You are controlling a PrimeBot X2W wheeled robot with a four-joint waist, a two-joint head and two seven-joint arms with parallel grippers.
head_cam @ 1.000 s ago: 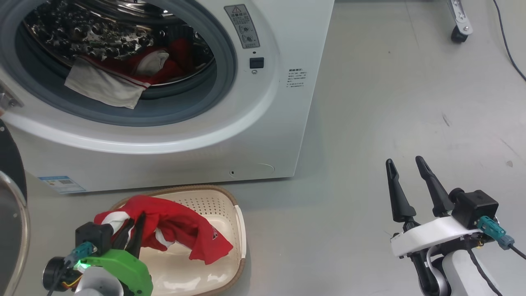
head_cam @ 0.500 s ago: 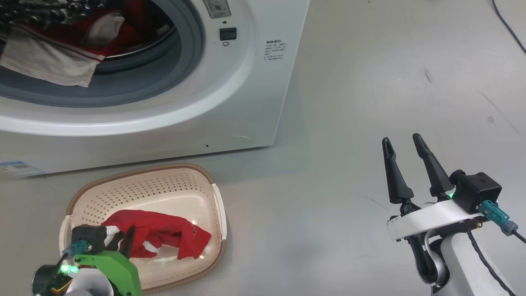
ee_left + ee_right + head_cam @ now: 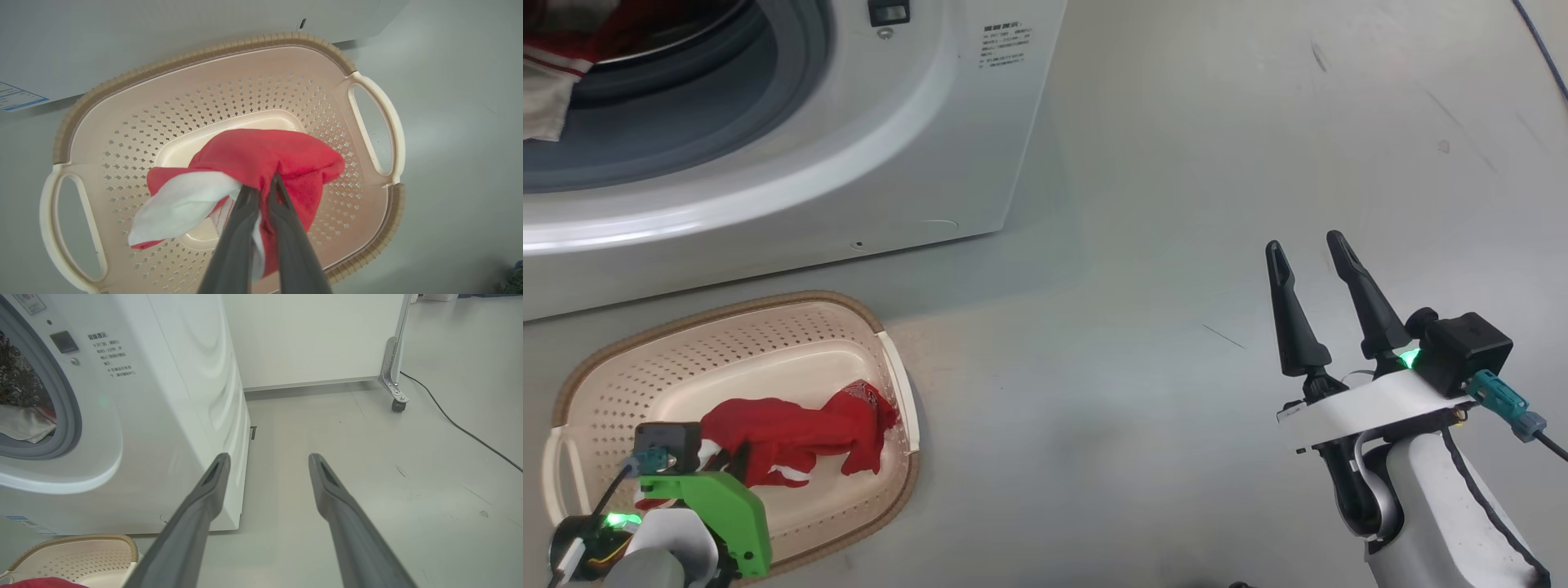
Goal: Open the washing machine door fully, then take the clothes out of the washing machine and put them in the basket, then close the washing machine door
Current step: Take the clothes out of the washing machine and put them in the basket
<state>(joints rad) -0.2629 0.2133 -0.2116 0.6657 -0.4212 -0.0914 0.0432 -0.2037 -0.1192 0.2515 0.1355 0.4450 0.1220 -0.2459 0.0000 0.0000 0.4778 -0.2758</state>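
Observation:
A red garment with white trim [image 3: 792, 429] lies low inside the cream basket [image 3: 727, 318], which stands on the floor before the washing machine [image 3: 849, 163]. My left gripper [image 3: 261, 185] is shut on this garment [image 3: 265, 157], fingers pointing down into the basket [image 3: 204, 55]; the head view shows it at the lower left [image 3: 737, 461]. More clothes, red and pale grey [image 3: 543, 98], hang at the open drum mouth [image 3: 24, 424]. My right gripper [image 3: 1307, 249] stands open over bare floor, right of the machine [image 3: 269, 457]. The door is out of view.
A grey rubber seal [image 3: 686, 122] rings the drum opening. A black cable [image 3: 449, 420] runs over the floor at the far right, by a metal leg on a caster [image 3: 394, 396]. A white wall panel [image 3: 310, 335] stands behind the machine.
The head camera has tilted down and swung right, so the machine slid up and left. My left gripper has lowered the red garment from above the rim to the basket's bottom.

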